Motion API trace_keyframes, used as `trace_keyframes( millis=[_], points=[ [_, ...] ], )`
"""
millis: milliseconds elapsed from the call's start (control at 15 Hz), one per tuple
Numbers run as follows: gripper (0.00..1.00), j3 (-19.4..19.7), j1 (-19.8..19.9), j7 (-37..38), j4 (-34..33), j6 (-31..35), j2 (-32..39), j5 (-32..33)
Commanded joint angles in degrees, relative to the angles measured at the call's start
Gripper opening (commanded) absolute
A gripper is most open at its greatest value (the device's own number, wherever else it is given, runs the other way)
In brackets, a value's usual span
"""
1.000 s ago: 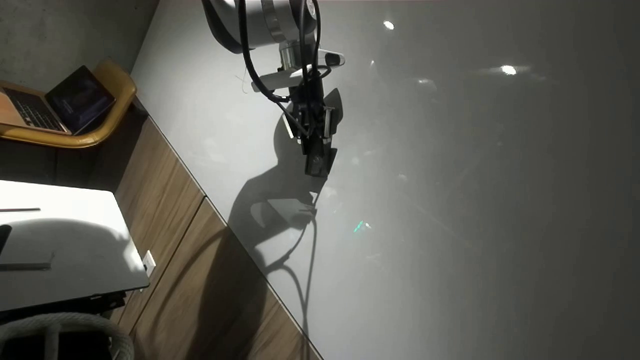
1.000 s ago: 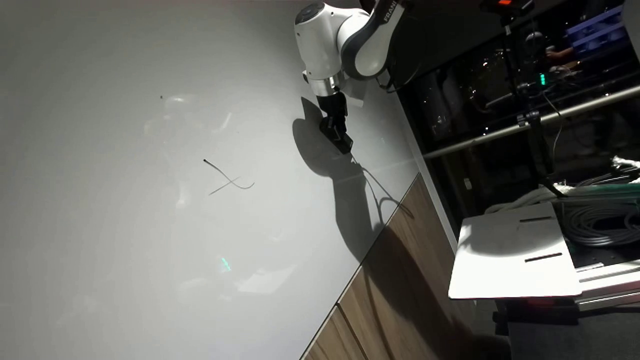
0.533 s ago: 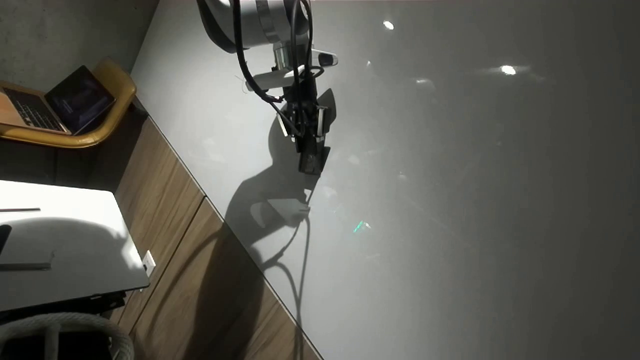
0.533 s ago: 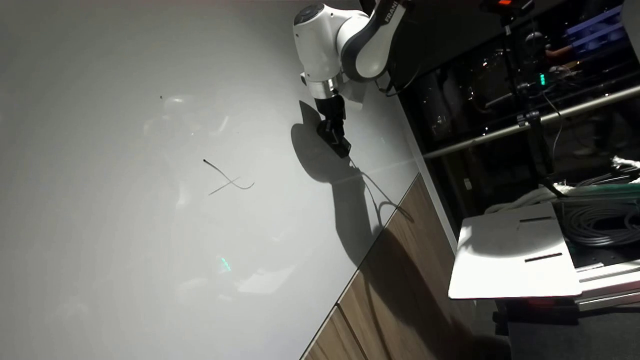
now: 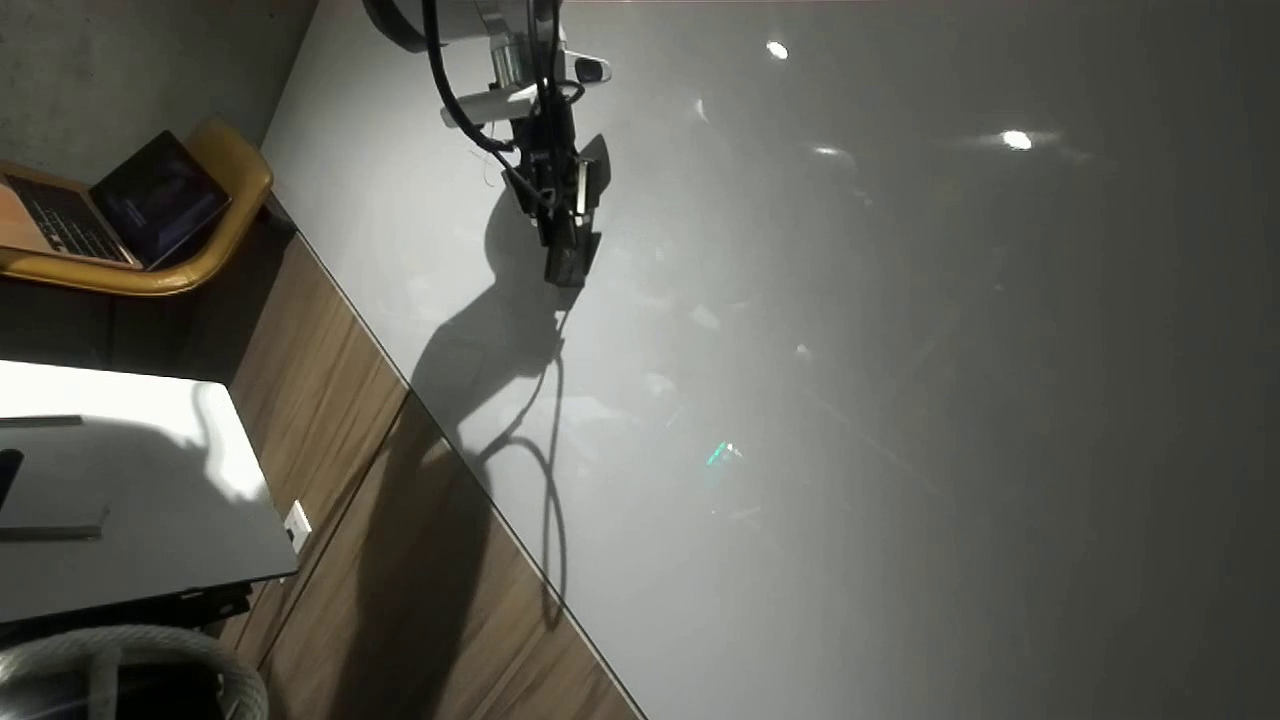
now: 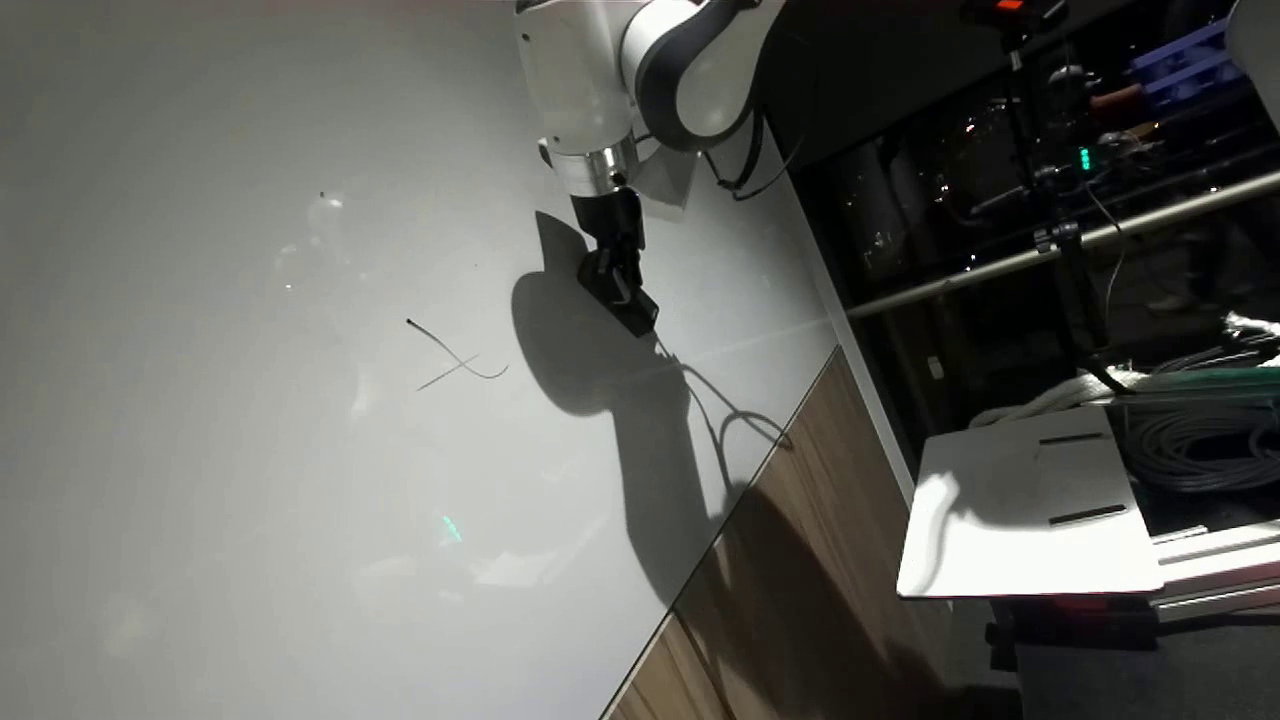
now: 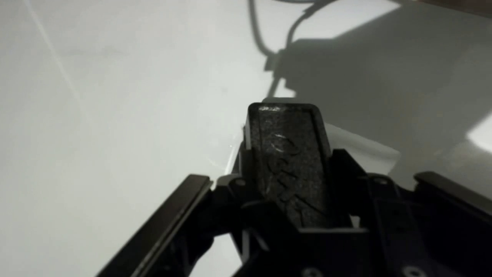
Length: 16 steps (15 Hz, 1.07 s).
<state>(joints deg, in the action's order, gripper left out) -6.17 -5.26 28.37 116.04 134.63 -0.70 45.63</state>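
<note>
A dark block (image 7: 286, 130) with a rounded end and raised lettering lies between the fingers of my gripper (image 7: 290, 165), which is shut on its sides. The block (image 5: 566, 266) juts beyond the fingertips in both exterior views, close over a glossy white surface (image 5: 900, 420). Whether it touches that surface I cannot tell. My gripper (image 6: 614, 268) casts a broad shadow beside it. In an exterior view a thin dark crossed mark (image 6: 462, 364) is on the white surface, left of and apart from the block.
Wooden panels (image 5: 330, 400) border the white surface. Beyond them are a white board (image 6: 1020, 520), coiled cable (image 6: 1205, 450), a metal rail (image 6: 1080, 240) and a yellow chair (image 5: 235, 180) bearing a laptop (image 5: 160, 200). A small dark dot (image 6: 322, 195) is on the surface.
The arm, with the block still gripped, has shifted up and left in one exterior picture, left and slightly down in the other. Its shadow has moved along. The crossed mark looks the same.
</note>
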Motion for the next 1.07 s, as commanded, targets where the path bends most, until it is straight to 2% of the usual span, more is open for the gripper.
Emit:
trace_keyframes(
  millis=[0,333,1000],
  points=[
    [0.28,-4.03,-4.28,2.02,-7.18,-2.27,4.28,0.38],
    [0.28,-7.66,-10.15,2.43,-12.75,-4.40,9.42,1.52],
    [0.28,-7.90,-17.91,1.67,-20.00,-6.05,16.56,1.37]
  ],
)
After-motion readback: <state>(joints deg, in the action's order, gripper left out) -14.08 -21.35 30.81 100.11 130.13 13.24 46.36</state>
